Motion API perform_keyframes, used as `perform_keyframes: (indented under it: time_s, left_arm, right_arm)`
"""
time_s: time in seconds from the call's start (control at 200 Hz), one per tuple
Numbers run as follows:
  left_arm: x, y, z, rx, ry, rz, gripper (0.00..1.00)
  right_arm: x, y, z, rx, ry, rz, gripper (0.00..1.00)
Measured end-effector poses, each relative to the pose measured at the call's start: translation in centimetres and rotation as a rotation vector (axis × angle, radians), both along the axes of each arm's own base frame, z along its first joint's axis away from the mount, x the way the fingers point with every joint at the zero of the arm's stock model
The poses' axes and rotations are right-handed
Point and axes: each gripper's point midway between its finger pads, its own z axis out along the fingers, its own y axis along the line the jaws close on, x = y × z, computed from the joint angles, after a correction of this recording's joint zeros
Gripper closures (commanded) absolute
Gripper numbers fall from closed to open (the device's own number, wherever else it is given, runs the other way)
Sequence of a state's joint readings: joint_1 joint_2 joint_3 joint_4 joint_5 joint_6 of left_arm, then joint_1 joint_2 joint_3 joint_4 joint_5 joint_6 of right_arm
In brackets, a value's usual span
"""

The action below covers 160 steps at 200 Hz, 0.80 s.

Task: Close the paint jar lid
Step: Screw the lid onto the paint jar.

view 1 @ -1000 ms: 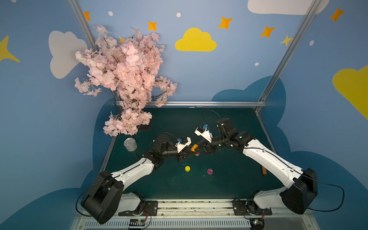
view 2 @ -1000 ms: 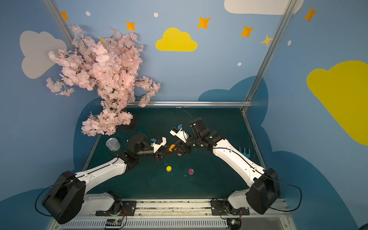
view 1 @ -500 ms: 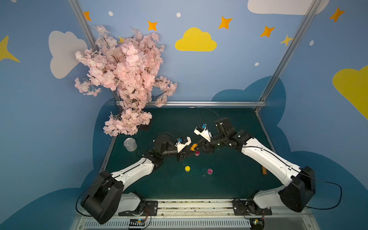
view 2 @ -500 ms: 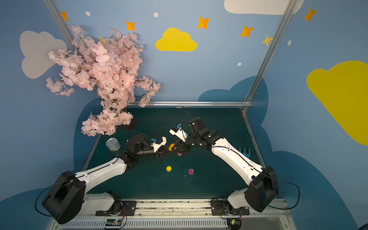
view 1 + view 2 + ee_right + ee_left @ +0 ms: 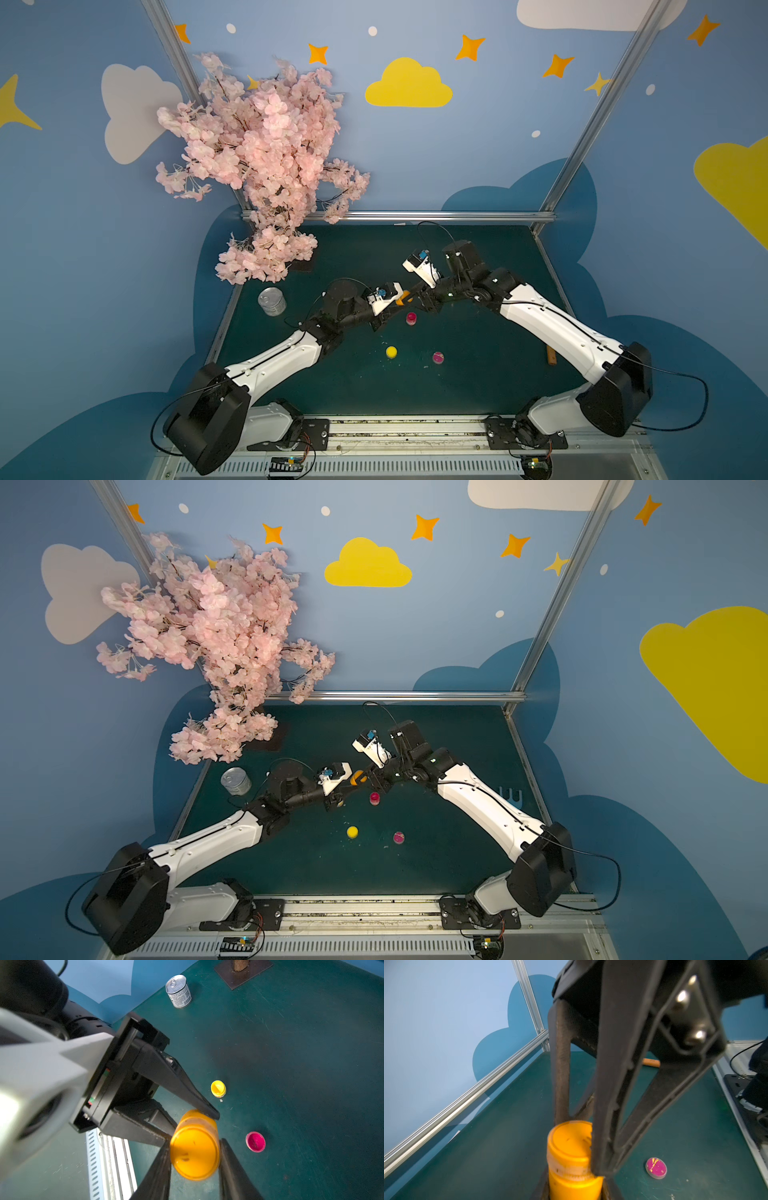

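Orange paint jar [image 5: 404, 298] is held clear of the desk [image 5: 478, 374], mid-frame in both top views. Left claw [image 5: 195, 1125] is clamped on its body; right claw [image 5: 579, 1145] pinches the lid [image 5: 570, 1138].

Small, light, rigid plastic, likely slick; take the lid by its rim.

A pale thread band shows under the lid, so it is perhaps not seated. The contact points are mostly hidden and the jar base is cut off.

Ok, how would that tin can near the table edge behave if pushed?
The tin can looks like rigid metal, unlikely to dent. Its pull-tab lid seems unopened, so it's probably heavy for its size. Upright, it may slide; tipped over, it would likely roll.
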State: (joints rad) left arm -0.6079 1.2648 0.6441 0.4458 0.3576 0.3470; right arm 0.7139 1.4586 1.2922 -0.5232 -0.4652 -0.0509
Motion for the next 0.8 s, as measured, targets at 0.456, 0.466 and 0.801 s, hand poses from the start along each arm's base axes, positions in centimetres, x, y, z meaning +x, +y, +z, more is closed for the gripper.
perform_keyframes:
  time_s: [0.456, 0.466, 0.801]
  left_arm:
    - [3.2, 0.1, -0.7, 0.072, -0.086, 0.189, 0.76]
    - [3.2, 0.0, -0.7, 0.072, -0.088, 0.19, 0.76]
    - [3.0, -0.6, 0.8, 0.021, -0.117, 0.179, 0.76]
  right_arm:
    - [2.8, 0.3, -0.7, -0.024, 0.057, -0.26, 0.75]
    - [2.9, 0.3, -0.7, -0.024, 0.057, -0.263, 0.74]
    - [2.9, 0.0, -0.3, -0.052, 0.07, -0.313, 0.4]
